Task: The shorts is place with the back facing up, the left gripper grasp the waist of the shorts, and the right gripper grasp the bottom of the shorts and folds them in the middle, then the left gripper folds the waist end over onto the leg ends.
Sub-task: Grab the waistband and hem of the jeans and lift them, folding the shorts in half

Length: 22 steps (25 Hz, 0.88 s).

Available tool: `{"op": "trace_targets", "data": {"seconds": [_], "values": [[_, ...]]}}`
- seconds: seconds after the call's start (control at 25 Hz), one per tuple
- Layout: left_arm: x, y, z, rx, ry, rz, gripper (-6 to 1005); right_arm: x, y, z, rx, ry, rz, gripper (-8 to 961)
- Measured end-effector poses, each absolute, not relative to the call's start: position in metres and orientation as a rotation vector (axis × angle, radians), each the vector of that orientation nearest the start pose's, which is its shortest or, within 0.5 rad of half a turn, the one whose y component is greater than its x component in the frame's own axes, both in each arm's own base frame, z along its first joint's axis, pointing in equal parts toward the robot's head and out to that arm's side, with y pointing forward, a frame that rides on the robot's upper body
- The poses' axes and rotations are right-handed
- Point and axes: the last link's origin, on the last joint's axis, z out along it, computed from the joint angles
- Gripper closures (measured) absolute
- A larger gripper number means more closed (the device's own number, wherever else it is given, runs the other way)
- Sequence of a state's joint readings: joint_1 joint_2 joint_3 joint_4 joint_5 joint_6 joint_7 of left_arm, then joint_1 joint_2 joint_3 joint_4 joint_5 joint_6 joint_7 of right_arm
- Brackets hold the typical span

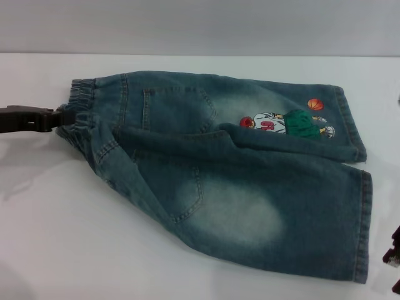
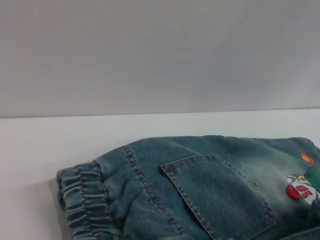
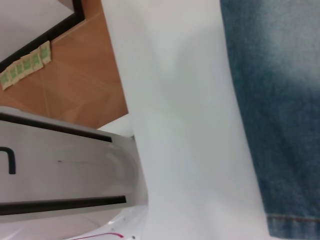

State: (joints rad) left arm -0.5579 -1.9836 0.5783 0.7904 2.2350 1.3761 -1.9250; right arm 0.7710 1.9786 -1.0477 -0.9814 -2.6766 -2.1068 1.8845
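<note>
The blue denim shorts [image 1: 237, 181] lie back up on the white table [image 1: 62, 250], two patch pockets showing, with a rumpled ridge between the legs. The elastic waist [image 1: 81, 106] is at the left and the leg hems [image 1: 364, 225] at the right. A cartoon print with an orange basketball [image 1: 315, 104] sits on the far leg. My left gripper [image 1: 61, 117] reaches in from the left, shut on the pinched middle of the waist. The left wrist view shows the waistband [image 2: 82, 200] and a pocket [image 2: 220, 195] close up. Only dark parts of my right gripper [image 1: 394, 256] show at the right edge, beside the near hem [image 3: 295, 225].
The white table runs back to a grey wall [image 1: 200, 25]. In the right wrist view the table's edge drops to a brown floor [image 3: 75, 75], with the white, black-striped arm body [image 3: 65, 170] beside it.
</note>
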Motion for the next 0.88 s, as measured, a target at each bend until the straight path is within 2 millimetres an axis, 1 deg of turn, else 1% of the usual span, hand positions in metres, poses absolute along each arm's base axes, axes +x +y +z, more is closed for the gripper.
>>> {"op": "trace_targets", "data": {"seconds": [0.16, 0.36, 0.88], "values": [[-0.306, 0.370, 0.073, -2.333, -1.185, -0.415, 954, 0.226, 0.314, 0.044, -3.234, 0.767, -0.896, 384], [-0.306, 0.370, 0.072, -2.336, -1.185, -0.417, 954, 0.237, 0.312, 0.034, -3.197, 0.801, -0.970, 384], [-0.304, 0.371, 0.073, -2.341, -1.179, -0.419, 954, 0.245, 0.313, 0.028, -3.157, 0.808, -1.021, 384]]}}
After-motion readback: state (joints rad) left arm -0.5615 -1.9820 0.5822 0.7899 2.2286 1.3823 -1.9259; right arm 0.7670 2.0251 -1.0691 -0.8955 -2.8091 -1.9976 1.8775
